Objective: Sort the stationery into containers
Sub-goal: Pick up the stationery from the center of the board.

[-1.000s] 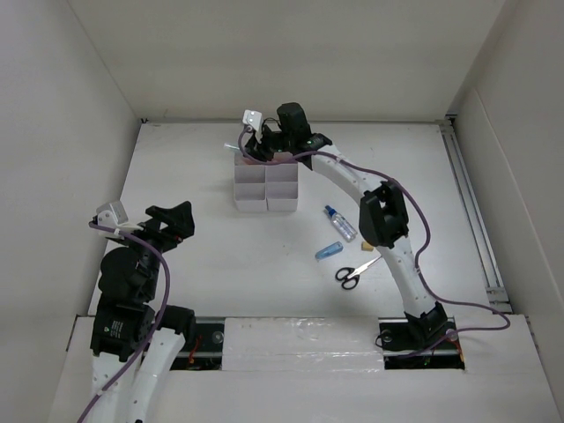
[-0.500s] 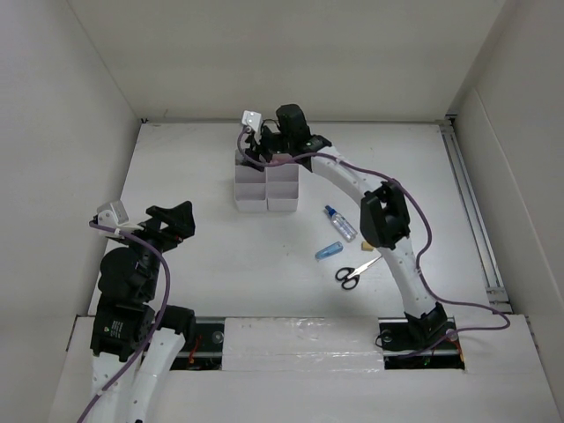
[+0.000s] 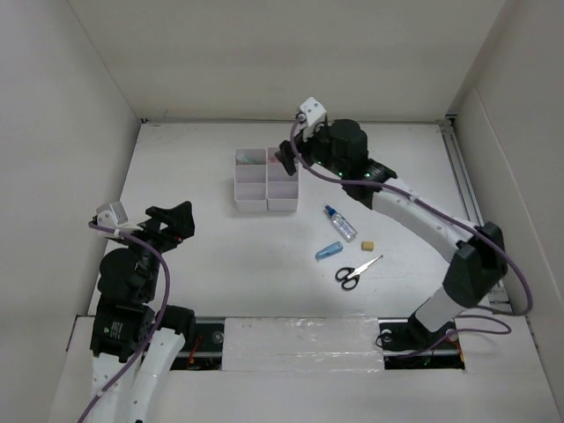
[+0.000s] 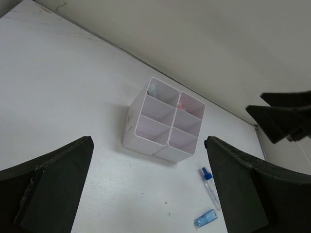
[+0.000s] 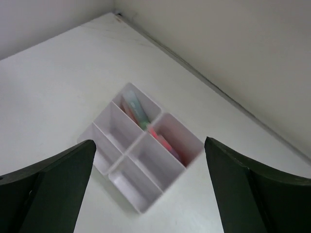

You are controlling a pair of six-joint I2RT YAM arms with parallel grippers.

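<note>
The containers point(image 3: 266, 204) stand as a white grid of compartments at the table's far middle. In the right wrist view a green highlighter point(image 5: 136, 109) lies in the far left compartment and pink and red pens point(image 5: 166, 143) in the far right one. My right gripper point(image 3: 288, 158) hangs open and empty just right of the far compartments, above them. A clear blue-capped bottle point(image 3: 339, 222), a blue highlighter point(image 3: 329, 251), a tan eraser point(image 3: 367, 246) and black-handled scissors point(image 3: 355, 272) lie on the table to the right. My left gripper point(image 3: 174, 220) is open and empty, well left of the containers.
White walls close in the table at the back and on both sides. A rail point(image 3: 467, 203) runs along the right edge. In the left wrist view the containers point(image 4: 146, 144), the bottle point(image 4: 210, 187) and the blue highlighter point(image 4: 205, 219) lie ahead, with the right gripper point(image 4: 286, 121) at the far right.
My right gripper has opened and drawn back to the right from over the far compartments, and its arm has swung right. The left arm has not moved.
</note>
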